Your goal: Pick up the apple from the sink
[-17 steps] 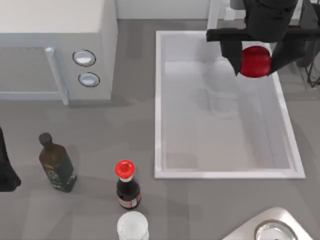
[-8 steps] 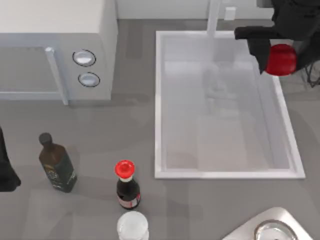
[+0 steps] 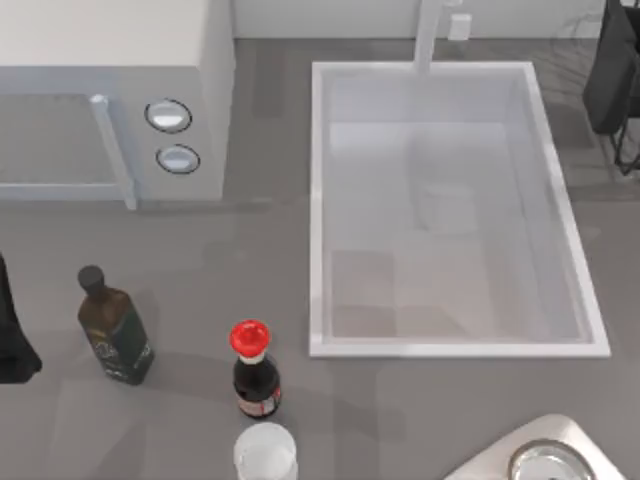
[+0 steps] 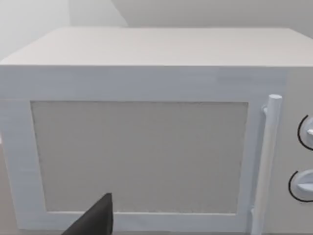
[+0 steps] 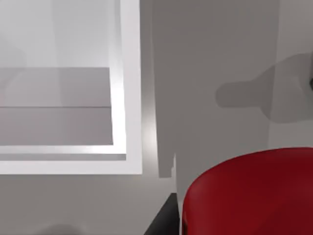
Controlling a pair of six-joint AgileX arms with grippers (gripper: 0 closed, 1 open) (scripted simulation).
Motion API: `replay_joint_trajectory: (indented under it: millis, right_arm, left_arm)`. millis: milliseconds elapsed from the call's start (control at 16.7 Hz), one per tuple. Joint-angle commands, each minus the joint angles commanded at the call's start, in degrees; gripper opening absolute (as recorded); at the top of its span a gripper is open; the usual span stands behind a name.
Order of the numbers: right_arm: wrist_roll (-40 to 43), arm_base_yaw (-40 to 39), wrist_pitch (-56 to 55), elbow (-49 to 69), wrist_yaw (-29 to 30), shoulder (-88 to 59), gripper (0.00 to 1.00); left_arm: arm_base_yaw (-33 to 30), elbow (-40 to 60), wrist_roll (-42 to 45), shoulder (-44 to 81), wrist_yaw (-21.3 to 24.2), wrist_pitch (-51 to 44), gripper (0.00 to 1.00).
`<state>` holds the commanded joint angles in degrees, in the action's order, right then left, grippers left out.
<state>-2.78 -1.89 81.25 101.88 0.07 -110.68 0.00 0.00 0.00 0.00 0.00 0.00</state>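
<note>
Right wrist view puts the apple tight against the lens, so I judge my right gripper is clenched around it, carried clear of the sink with grey counter beneath. From the top view, the sink basin lies bare, and my right arm is out of sight past the right edge. My left arm idles at the left edge, facing the microwave; I cannot tell its claw's state.
</note>
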Motion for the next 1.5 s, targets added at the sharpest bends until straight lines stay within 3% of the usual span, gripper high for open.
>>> replay_joint_trajectory:
  millis: [360, 720, 1080, 1380, 1500]
  right_arm:
    - [0.41, -0.61, -0.84, -0.85, -0.08, -0.05, 0.00]
    - [3.02, -4.75, -13.27, -10.40, -2.26, -1.59, 0.00]
    - [0.51, -0.87, -23.48, -20.45, -0.54, -3.04, 0.00]
    - [-0.01, 0.04, -24.16, -21.23, 0.00, -2.88, 0.00]
    - [-0.01, 0.04, -24.16, -21.23, 0.00, -2.88, 0.15]
  left_arm:
    - [0.00, 0.00, 0.00, 0.00, 0.00, 0.00, 1.00]
    - [0.00, 0.00, 0.00, 0.00, 0.00, 0.00, 1.00]
    - [0.00, 0.00, 0.00, 0.00, 0.00, 0.00, 1.00]
    - [0.00, 0.00, 0.00, 0.00, 0.00, 0.00, 1.00]
    - [0.00, 0.00, 0.00, 0.00, 0.00, 0.00, 1.00]
